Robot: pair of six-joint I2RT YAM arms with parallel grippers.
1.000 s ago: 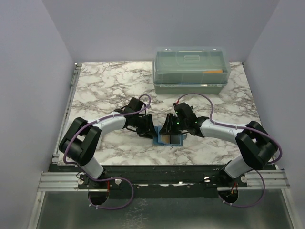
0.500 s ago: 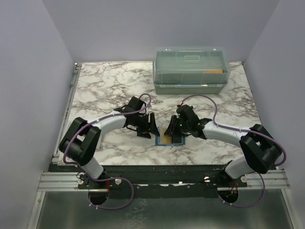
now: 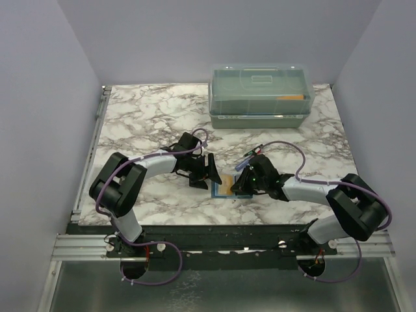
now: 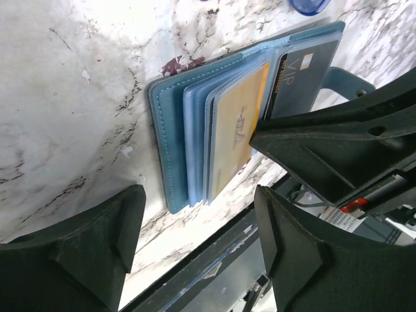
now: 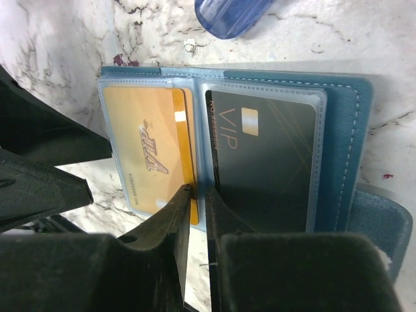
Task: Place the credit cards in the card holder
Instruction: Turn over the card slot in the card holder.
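The card holder lies open on the bench, in the lower middle of the top view, between both arms. A yellow credit card and a dark credit card sit in its clear sleeves. The left gripper is spread, just beside the holder. The right gripper is nearly pressed together at the yellow card's lower edge; whether it pinches it, I cannot tell. The step seems to be seating this card. Next it probably needs a gentle push deeper.
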